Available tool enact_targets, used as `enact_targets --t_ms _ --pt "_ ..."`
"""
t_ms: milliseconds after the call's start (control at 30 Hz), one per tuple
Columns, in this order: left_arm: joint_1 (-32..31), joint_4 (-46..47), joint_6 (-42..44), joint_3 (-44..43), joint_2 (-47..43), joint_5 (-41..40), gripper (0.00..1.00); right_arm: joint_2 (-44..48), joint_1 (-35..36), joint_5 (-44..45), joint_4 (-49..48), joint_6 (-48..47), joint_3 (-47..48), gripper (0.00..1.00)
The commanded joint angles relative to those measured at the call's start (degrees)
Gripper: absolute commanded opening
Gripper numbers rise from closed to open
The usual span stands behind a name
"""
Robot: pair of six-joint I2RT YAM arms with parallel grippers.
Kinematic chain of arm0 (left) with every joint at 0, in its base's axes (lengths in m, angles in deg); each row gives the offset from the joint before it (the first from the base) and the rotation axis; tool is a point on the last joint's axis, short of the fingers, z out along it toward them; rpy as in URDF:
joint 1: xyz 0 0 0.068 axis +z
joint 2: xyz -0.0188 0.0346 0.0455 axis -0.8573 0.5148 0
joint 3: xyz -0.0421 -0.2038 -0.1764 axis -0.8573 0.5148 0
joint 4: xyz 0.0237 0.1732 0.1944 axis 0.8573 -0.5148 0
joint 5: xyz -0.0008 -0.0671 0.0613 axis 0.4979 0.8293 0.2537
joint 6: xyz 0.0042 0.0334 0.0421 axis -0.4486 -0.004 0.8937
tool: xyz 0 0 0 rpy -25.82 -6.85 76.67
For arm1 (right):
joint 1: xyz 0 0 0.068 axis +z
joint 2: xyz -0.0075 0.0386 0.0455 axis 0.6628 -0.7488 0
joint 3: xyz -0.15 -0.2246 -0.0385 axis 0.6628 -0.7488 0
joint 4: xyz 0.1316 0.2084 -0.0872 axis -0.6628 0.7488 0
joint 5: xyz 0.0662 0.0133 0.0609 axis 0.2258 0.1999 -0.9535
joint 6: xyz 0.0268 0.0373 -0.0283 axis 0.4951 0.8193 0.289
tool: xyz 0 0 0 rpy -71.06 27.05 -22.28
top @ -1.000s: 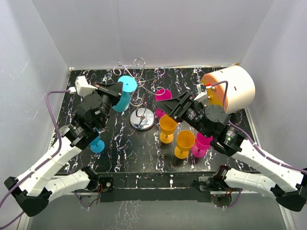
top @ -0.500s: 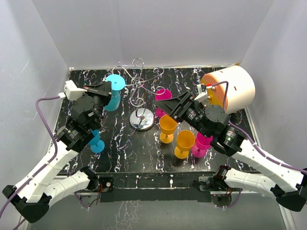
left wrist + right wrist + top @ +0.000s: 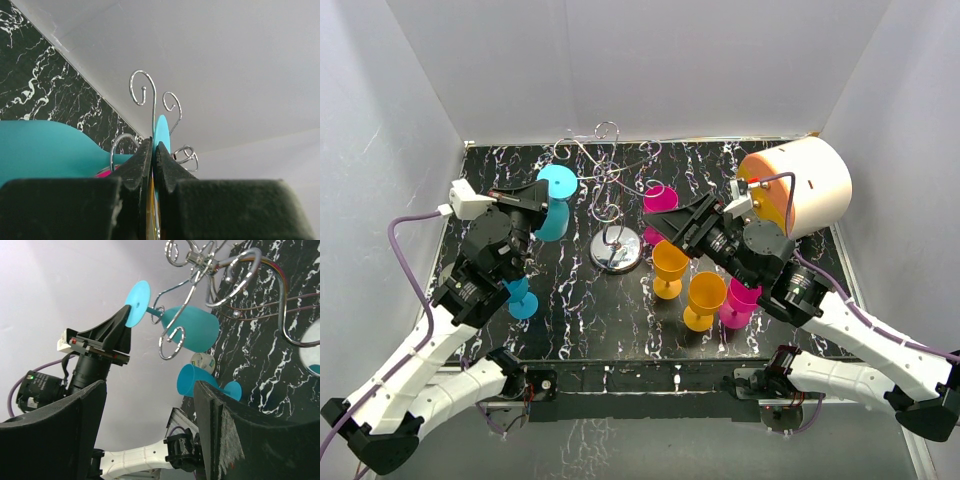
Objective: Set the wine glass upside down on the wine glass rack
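- The left fingers were clenched on the flat round foot of the cyan wine glass, whose thin edge showed between their tips.
- That wine glass hung in the air over the far left part of the table. It was tilted with its foot up and its bowl lower, just left of the wine glass rack.
- In the right wrist view its stem lay close by 1 curled arm of the rack; whether the 2 touched could not be told.
- The rack stood on its round chrome base near the middle of the table, toward the far edge, with its scroll arms spread above.
- The right fingers were spread wide and grasped nothing, poised just right of the rack's base, beside a magenta glass.
- An orange glass and a 2nd orange glass stood upright right of the base, with another magenta glass just beside the 2nd.
- A 2nd cyan glass sat near the left edge.
- A white-and-orange cylinder lay in the far right corner.
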Motion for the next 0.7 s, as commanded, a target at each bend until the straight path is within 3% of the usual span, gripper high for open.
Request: enact_targets --t_ms 0,433,533,667 --pt "0.4 -0.7 -1.7 -0.7 -2.0 4.8 0.0 0.9 0.3 1.4 -1.4 0.0 -0.2 0.69" --pt "0.4 -1.7 -4.4 1.0 -0.9 10.1 0.0 0.3 0.3 1.4 -1.7 -0.2 -0.6 0.69" --pt "0.4 -2.4 -2.6 1.0 -1.2 10.7 0.07 0.4 0.3 2.0 -1.2 -0.4 -0.5 0.69" --pt "0.4 -3.6 -4.1 2.4 -1.8 10.9 0.08 -0.1 0.3 2.2 -1.7 -0.6 -0.6 0.69"
